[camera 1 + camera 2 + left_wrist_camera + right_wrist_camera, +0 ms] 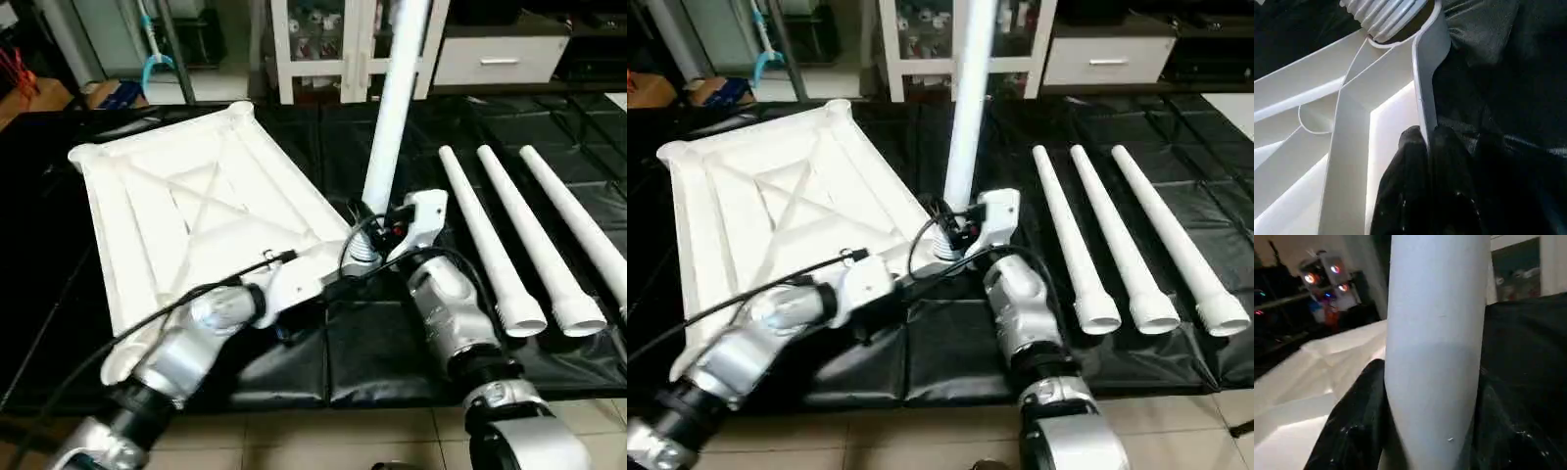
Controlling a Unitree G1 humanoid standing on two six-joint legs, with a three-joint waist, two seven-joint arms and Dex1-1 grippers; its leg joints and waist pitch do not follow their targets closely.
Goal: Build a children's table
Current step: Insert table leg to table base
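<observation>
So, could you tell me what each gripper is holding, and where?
Right gripper clasps the upright leg near its threaded base. Left gripper pinches the tabletop rim beside that corner socket.

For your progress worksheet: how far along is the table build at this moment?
Done: tabletop lies ribbed side up. In hand: right gripper holds one upright leg at its near corner socket; left gripper pinches the tabletop's rim. Left: three legs lie on the black mat.

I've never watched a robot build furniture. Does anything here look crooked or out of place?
The upright leg at the tabletop corner leans slightly, its threads still showing above the socket. Three more legs lie neatly alongside.
</observation>
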